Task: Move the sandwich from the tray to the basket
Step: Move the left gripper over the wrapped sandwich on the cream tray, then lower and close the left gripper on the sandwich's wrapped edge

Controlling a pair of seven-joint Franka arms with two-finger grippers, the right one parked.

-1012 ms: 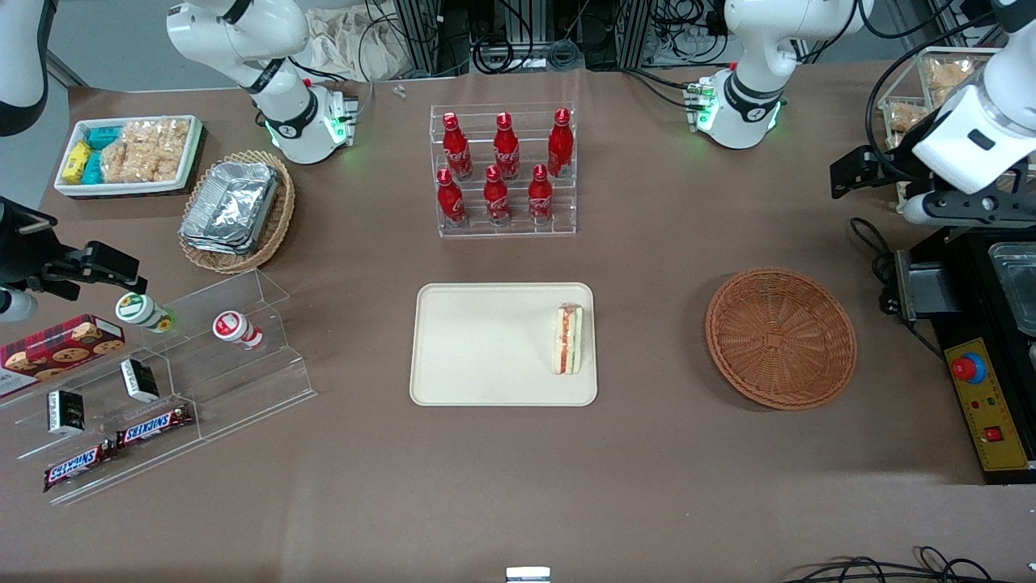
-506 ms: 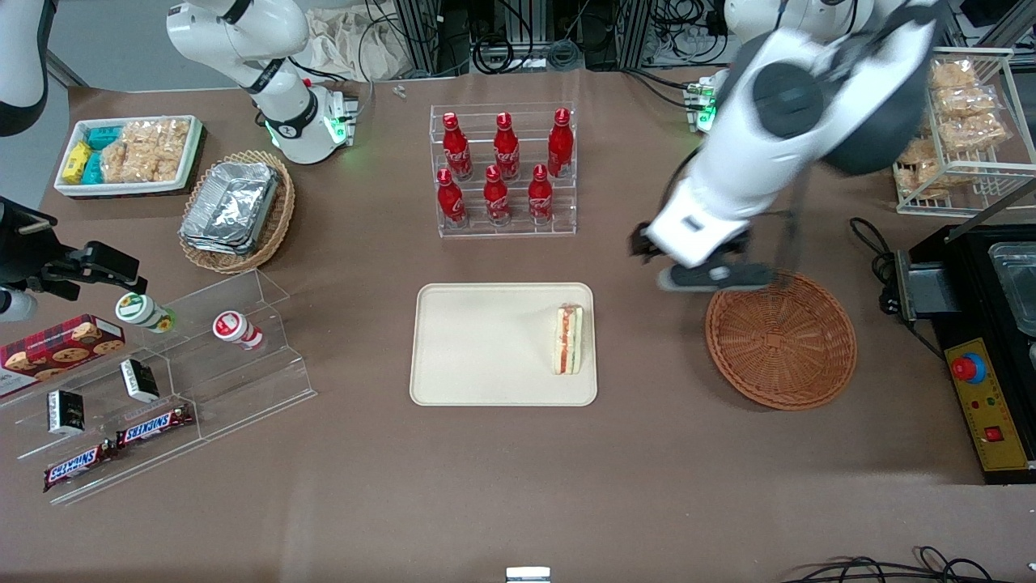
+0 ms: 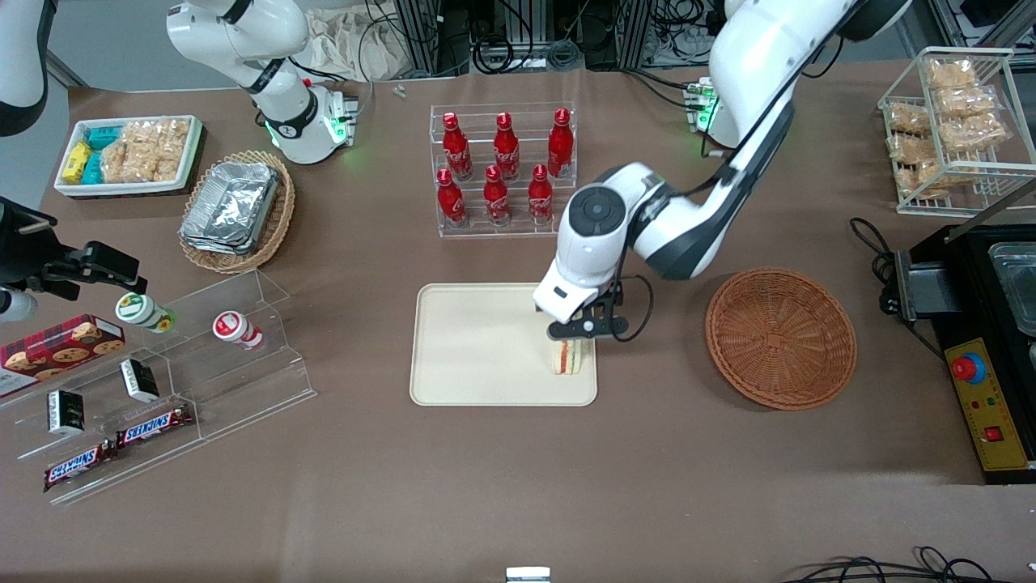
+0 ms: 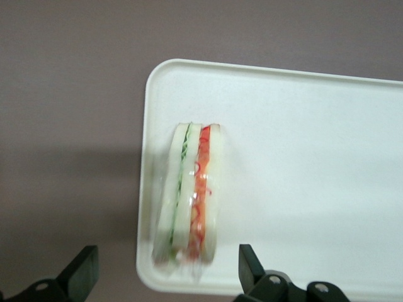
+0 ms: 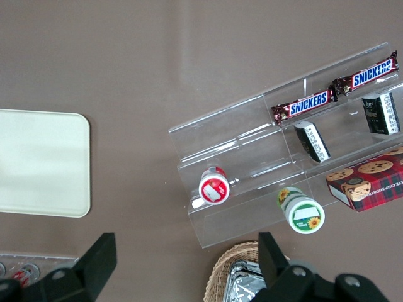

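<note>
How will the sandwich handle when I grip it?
The sandwich is probably soft and crushable, being layered bread; the open gripper above the tray should close gently. What looks like shiny clear wrap might slide if nudged.

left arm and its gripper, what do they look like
The left arm is white with dark grey sections, a round dark cap and a black cable that loops near the wrist. The gripper, above the tray by the sandwich, has two black fingers and pale round screw heads.
</note>
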